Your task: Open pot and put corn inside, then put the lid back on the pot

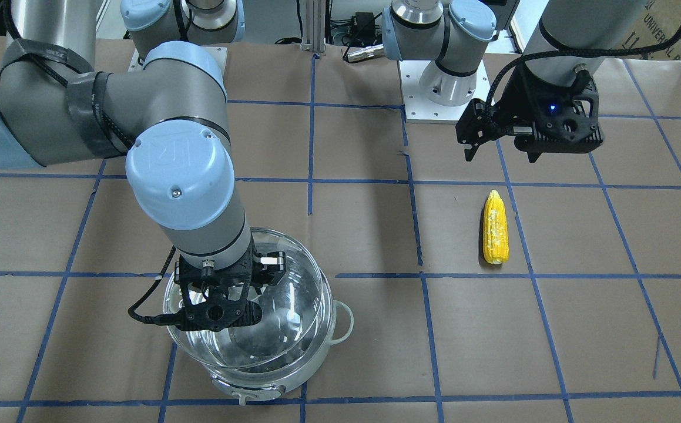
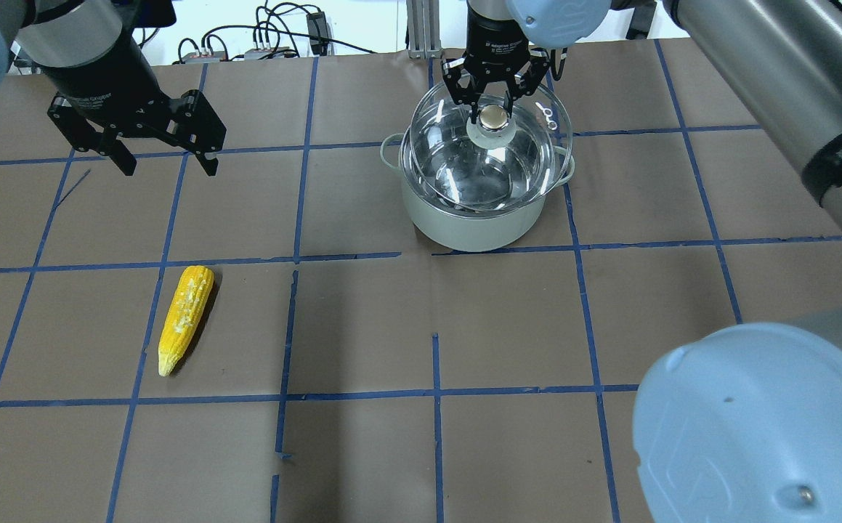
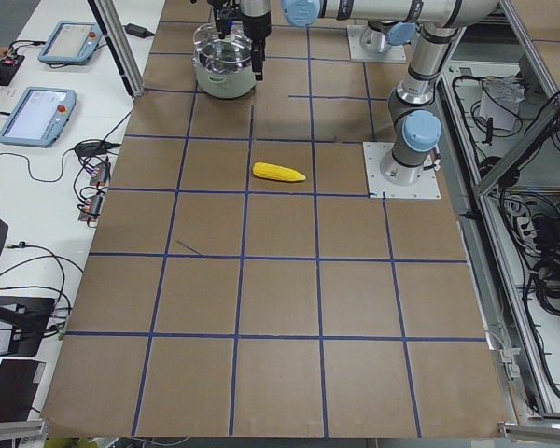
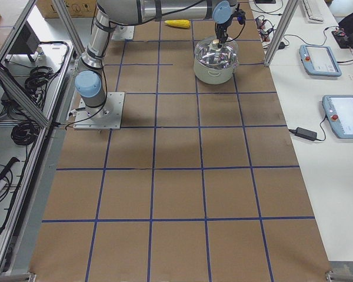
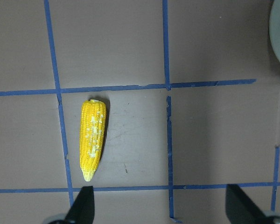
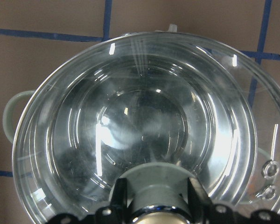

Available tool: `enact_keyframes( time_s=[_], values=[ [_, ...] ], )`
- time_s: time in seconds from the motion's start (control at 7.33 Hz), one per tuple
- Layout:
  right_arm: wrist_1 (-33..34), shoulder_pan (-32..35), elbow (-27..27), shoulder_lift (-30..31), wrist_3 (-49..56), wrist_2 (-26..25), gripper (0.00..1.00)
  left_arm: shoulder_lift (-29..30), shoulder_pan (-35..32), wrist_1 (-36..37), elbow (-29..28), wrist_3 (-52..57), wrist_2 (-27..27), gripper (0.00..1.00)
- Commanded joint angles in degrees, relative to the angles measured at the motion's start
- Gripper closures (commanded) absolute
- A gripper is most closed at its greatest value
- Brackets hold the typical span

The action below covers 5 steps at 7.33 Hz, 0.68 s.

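The steel pot (image 2: 471, 218) stands at the far middle of the table. My right gripper (image 2: 493, 116) is shut on the pale knob (image 6: 156, 186) of the glass lid (image 2: 464, 160) and holds the lid a little above the pot's rim, still over the pot. The lid (image 1: 293, 305) and the pot (image 1: 275, 385) also show in the front view. The yellow corn (image 2: 184, 316) lies flat on the table to the left, pointed end toward me. My left gripper (image 2: 170, 163) is open and empty, above the table beyond the corn. In the left wrist view the corn (image 5: 92, 139) lies just ahead of the fingertips (image 5: 84, 205).
Brown paper with a blue tape grid (image 2: 435, 254) covers the table. The arm bases (image 1: 446, 88) stand at my edge of the table. Cables (image 2: 275, 36) lie past the far edge. Tablets (image 4: 317, 59) rest on the side table beyond the pot.
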State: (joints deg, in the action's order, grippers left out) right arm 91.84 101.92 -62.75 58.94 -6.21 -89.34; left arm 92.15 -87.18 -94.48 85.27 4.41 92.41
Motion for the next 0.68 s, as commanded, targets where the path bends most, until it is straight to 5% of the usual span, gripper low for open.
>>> enact_keyframes(
  time_s=[0.0,0.41,0.55],
  values=[
    [-2.97,-0.49,0.62,0.13,1.63,-0.22,0.78,0.65,1.39,0.69,0.51,2.33,-0.21,0.0],
    [-8.68,-7.84,-1.48,4.86,13.82,0.13,0.8,4.25,13.41,2.45,7.86,15.77,-0.91,0.0],
    [-8.69,-8.92,-2.71,6.26,14.73,0.21,0.8,4.61,13.79,8.98,12.25,16.67,-0.83,0.0]
  ],
)
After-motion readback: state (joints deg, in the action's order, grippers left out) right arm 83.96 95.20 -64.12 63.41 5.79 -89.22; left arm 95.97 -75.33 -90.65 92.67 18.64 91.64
